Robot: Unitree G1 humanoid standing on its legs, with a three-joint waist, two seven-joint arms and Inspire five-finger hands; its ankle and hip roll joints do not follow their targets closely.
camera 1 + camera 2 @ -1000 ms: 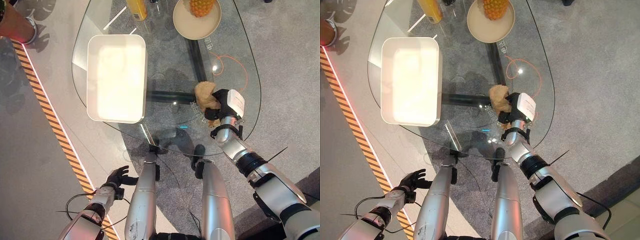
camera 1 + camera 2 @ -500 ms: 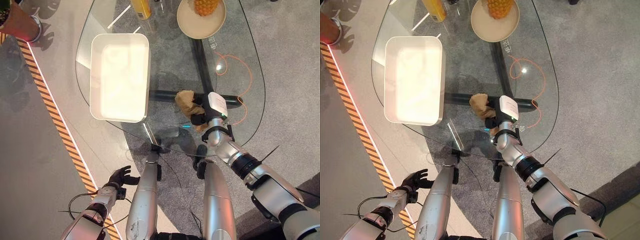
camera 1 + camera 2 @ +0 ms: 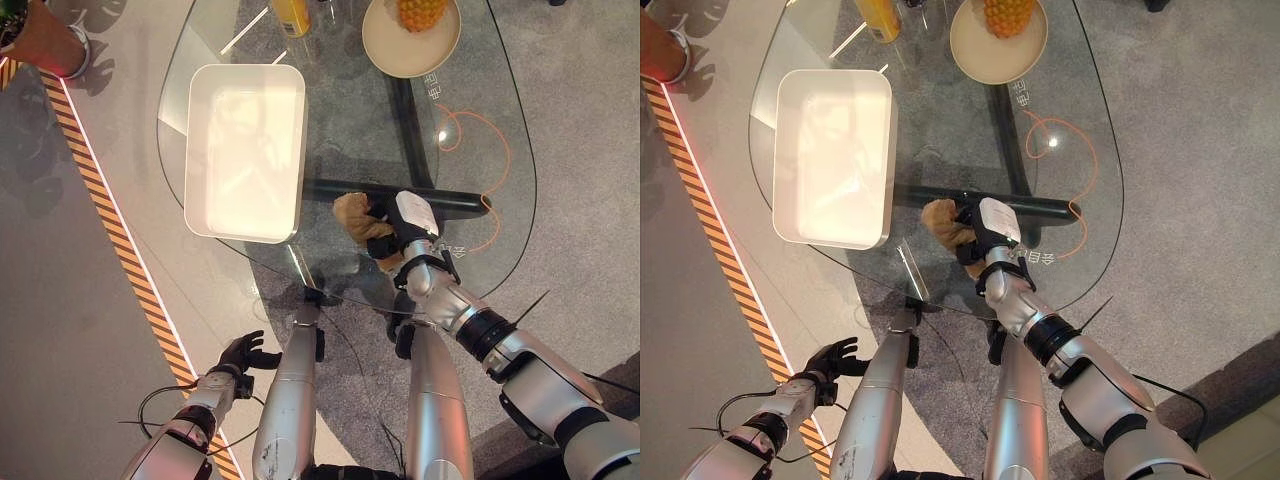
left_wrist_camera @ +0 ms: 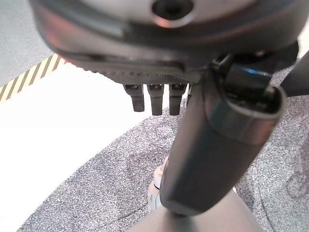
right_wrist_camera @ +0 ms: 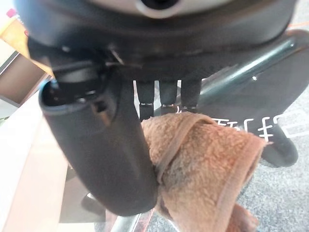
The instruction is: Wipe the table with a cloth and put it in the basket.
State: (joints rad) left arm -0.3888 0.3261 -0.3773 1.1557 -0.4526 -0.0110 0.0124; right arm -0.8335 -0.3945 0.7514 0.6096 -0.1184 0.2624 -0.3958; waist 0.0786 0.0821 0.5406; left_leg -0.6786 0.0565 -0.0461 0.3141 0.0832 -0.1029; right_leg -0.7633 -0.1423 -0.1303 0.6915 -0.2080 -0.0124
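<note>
The robot's right arm (image 3: 452, 304) is built of smooth silver-grey shells, rounded and tapering toward the wrist, broken by black ribbed bands (image 3: 487, 331) at the joints. Its right hand (image 3: 974, 243) is dark, with a flat white cover (image 3: 412, 212) on it. The left arm (image 3: 188, 424) has the same silver-grey casing with black rings, ending in a dark left hand (image 3: 240, 352). Up close, the thumb (image 5: 99, 150) is a thick, matte dark tube with a bluish rim at its base, beside a row of slim dark fingers (image 5: 168, 96).

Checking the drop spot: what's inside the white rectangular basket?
The white rectangular basket on the glass table looks empty. The brown cloth is clutched in the right hand.
</note>
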